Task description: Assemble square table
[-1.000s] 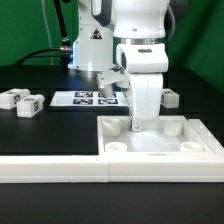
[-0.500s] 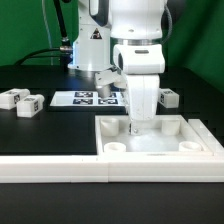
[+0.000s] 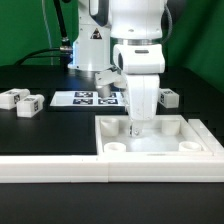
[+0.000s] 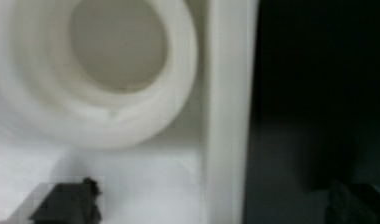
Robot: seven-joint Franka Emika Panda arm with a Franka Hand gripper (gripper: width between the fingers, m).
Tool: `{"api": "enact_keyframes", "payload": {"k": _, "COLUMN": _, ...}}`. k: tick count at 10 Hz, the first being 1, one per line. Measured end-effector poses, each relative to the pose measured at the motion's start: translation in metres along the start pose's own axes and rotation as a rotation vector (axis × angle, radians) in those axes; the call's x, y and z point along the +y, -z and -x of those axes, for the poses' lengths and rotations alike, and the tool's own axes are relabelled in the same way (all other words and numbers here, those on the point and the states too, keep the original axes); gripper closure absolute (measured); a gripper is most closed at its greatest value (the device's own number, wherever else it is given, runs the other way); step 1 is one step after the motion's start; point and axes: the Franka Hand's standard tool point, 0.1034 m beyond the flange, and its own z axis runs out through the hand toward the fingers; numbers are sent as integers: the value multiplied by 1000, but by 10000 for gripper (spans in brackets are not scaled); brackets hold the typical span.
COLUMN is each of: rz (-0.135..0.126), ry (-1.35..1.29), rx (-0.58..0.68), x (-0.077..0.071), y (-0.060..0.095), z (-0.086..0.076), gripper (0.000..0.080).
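Your hand [image 3: 137, 125] has just let go: its fingers now stand wide apart astride the rim of the square top [image 3: 160, 147], beside a corner socket [image 4: 107, 70]. The top looks placed. Legs [image 3: 27, 104] wait well apart from it.

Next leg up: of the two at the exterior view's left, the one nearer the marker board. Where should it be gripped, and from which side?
Likely from straight above, jaws across the leg at mid-length: it is short and chunky, rests on the table, and the second leg sits close beside it.
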Motion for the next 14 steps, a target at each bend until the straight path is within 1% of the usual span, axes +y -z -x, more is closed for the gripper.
{"api": "enact_keyframes", "payload": {"k": 3, "rz": 1, "ry": -6, "rx": 0, "x": 0, "y": 1, "z": 0, "gripper": 150}}
{"api": "enact_keyframes", "payload": {"k": 4, "rz": 12, "ry": -46, "rx": -3, "x": 0, "y": 11, "z": 0, "gripper": 150}}
{"api": "enact_keyframes", "payload": {"k": 5, "rz": 21, "ry": -127, "rx": -9, "x": -3, "y": 27, "z": -6, "gripper": 150}}
{"api": "enact_keyframes", "payload": {"k": 6, "rz": 25, "ry": -226, "rx": -17, "x": -9, "y": 43, "z": -22, "gripper": 150}}
{"api": "enact_keyframes", "payload": {"k": 7, "rz": 38, "ry": -322, "rx": -26, "x": -11, "y": 59, "z": -44, "gripper": 150}}
{"api": "enact_keyframes", "payload": {"k": 8, "rz": 41, "ry": -367, "rx": -44, "x": -9, "y": 80, "z": -66, "gripper": 150}}
{"api": "enact_keyframes", "payload": {"k": 9, "rz": 52, "ry": -500, "rx": -40, "x": -10, "y": 87, "z": -82, "gripper": 150}}
{"api": "enact_keyframes", "payload": {"k": 10, "rz": 60, "ry": -585, "rx": -31, "x": -12, "y": 88, "z": -96, "gripper": 150}}
{"api": "enact_keyframes", "payload": {"k": 11, "rz": 92, "ry": -529, "rx": 9, "x": -9, "y": 77, "z": -86, "gripper": 150}}
{"api": "enact_keyframes", "payload": {"k": 12, "rz": 78, "ry": -654, "rx": 2, "x": -12, "y": 73, "z": -79, "gripper": 150}}
{"api": "enact_keyframes", "payload": {"k": 13, "rz": 80, "ry": -689, "rx": 8, "x": -11, "y": 74, "z": -82, "gripper": 150}}
{"api": "enact_keyframes", "payload": {"k": 14, "rz": 73, "ry": -771, "rx": 14, "x": -13, "y": 73, "z": -83, "gripper": 150}}
